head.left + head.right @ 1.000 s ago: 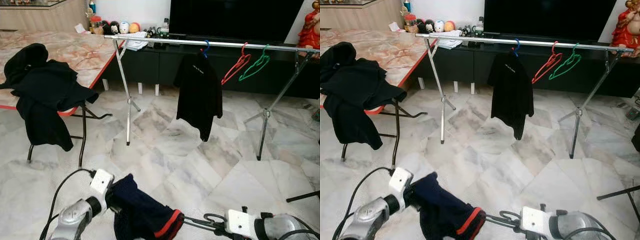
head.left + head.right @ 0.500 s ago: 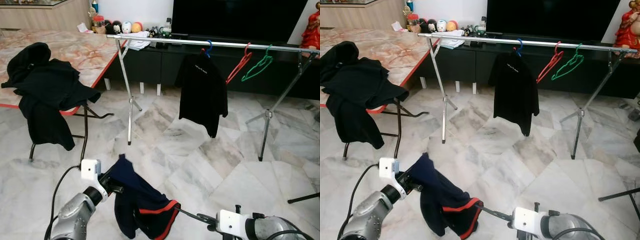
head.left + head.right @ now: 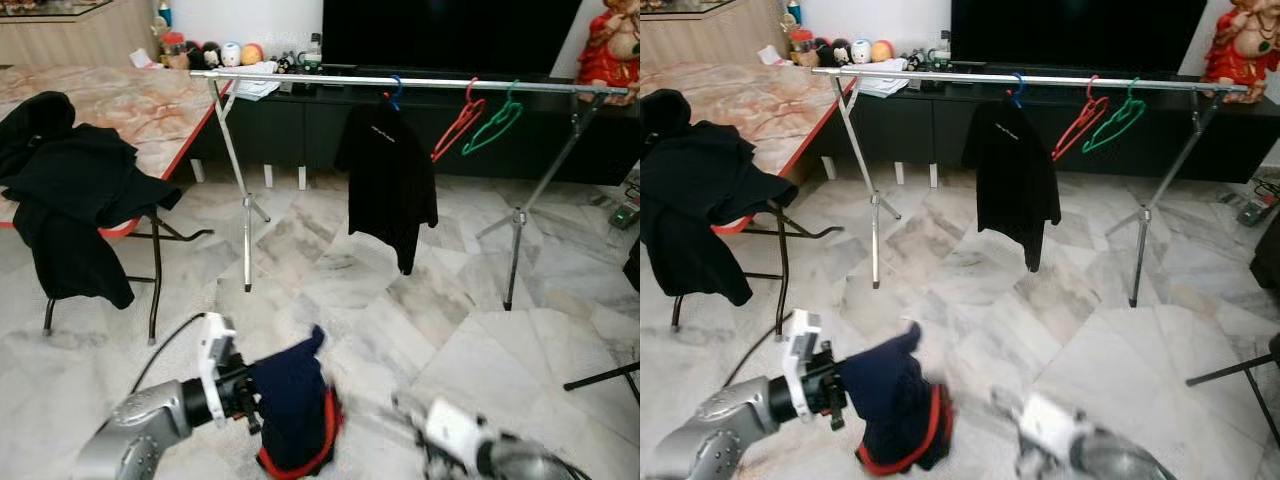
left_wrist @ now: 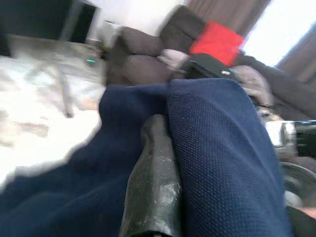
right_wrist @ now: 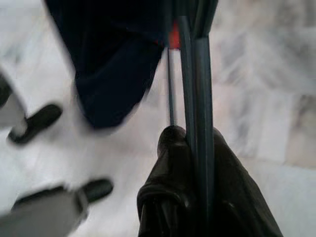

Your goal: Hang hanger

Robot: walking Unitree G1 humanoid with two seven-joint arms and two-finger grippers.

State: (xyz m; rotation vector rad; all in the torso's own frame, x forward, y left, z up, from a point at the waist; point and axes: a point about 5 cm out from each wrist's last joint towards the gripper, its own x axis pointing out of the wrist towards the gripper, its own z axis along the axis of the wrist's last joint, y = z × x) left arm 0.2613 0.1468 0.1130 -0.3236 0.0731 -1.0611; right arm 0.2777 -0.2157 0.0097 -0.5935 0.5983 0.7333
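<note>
A: Where's the hanger (image 5: 197, 74)?

B: Low over the floor, clamped in the right gripper (image 5: 190, 148); the left gripper (image 4: 155, 163) pinches the navy shirt (image 3: 290, 405).

A: The risk?

B: The rail (image 3: 400, 82) is far off; walking could shake the shirt loose.

Right gripper (image 3: 415, 412) at five o'clock smears into blur; the hanger (image 5: 200, 74) blurs beside the navy garment (image 3: 290, 415), hook unseen.
</note>
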